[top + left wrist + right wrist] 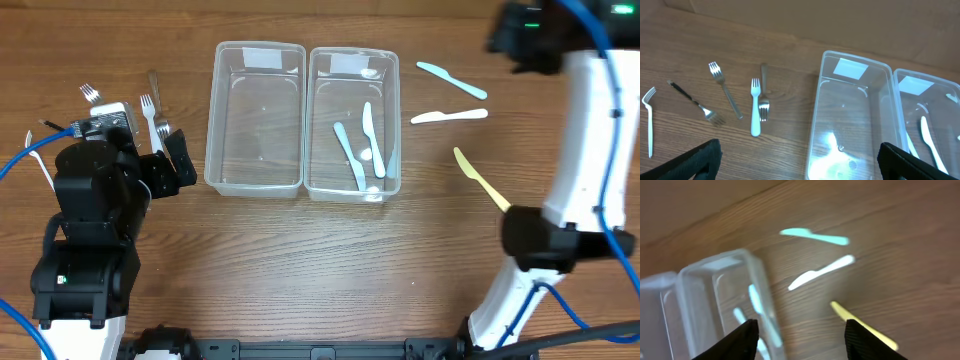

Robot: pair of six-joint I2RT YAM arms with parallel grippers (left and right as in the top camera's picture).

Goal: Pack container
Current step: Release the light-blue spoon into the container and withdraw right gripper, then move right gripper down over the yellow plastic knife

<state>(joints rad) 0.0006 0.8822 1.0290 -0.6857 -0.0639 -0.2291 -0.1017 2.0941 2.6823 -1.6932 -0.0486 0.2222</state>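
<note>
Two clear containers stand side by side: the left one [255, 180] holds nothing, the right one [352, 190] holds a blue knife and a white knife [350, 155]. On the table to its right lie a blue knife [451, 80], a white knife [449, 116] and a yellow knife [481, 178]. Forks [149, 115] are scattered left of the containers. My left gripper [799, 146] hangs open and empty between the forks and the left container [820, 100]. My right gripper [801, 325] is open and empty, high above the table between the right container [720, 267] and the yellow knife [862, 325].
In the left wrist view a light blue fork [755, 107], metal forks [725, 90] and a black-handled fork [695, 104] lie apart on the wood. A white fork [40, 165] lies at the far left. The right arm [585, 130] crosses the table's right side.
</note>
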